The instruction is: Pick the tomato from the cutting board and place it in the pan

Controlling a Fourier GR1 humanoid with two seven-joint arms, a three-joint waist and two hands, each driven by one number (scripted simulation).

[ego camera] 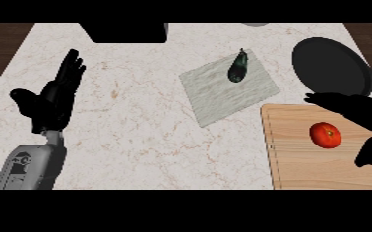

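Lying on the wooden cutting board (pixel 305 162) at lower right, red tomato (pixel 326 135), untouched. Hovering around it, right hand (pixel 347 104), fingers spread open above and to the tomato's right, not gripping. Sitting just beyond the board, black pan (pixel 330 66). Resting at far left, left hand (pixel 54 96), fingers straight, open. Lying on a grey cloth (pixel 229 91) mid-counter, dark eggplant (pixel 238 66).

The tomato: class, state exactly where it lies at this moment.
In the head view the tomato lies on the wooden cutting board at lower right, below the black pan, with the right hand spread just above it.
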